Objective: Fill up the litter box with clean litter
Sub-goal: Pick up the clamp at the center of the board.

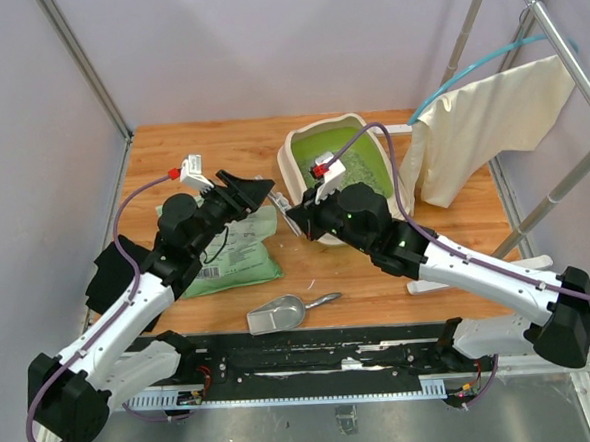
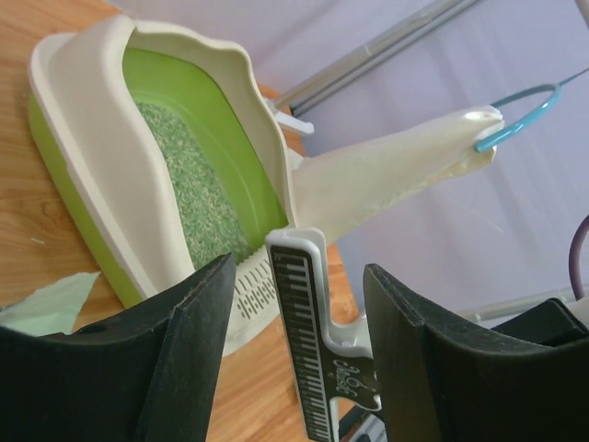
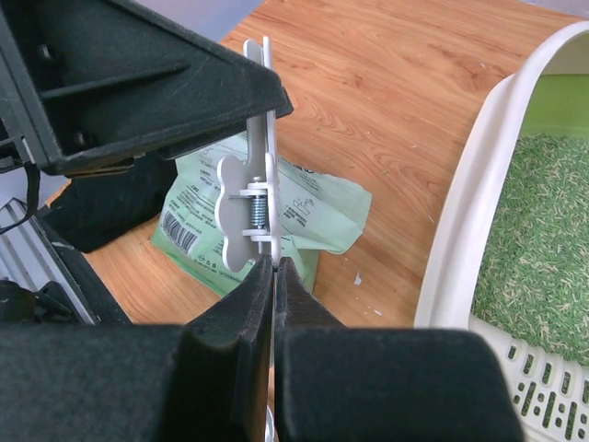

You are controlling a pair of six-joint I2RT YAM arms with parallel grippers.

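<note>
Jaws of my right gripper (image 3: pixel 274 262) clamp the white clip (image 3: pixel 248 212), my left gripper (image 2: pixel 299 267) parted around it; clean litter (image 3: pixel 543 239) looks loose, so I'd grasp the floppy bag (image 3: pixel 313 207) near its mouth.

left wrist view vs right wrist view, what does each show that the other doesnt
Only the left wrist view: the cream cloth, the teal tube, and the piano-key print on the white plastic spring clip. Only the right wrist view: the printed face of the light green plastic bag, and the right claw shut on that clip. Both: the clip and the green-lined cream-white plastic litter box, holding pale green-grey litter granules.
</note>
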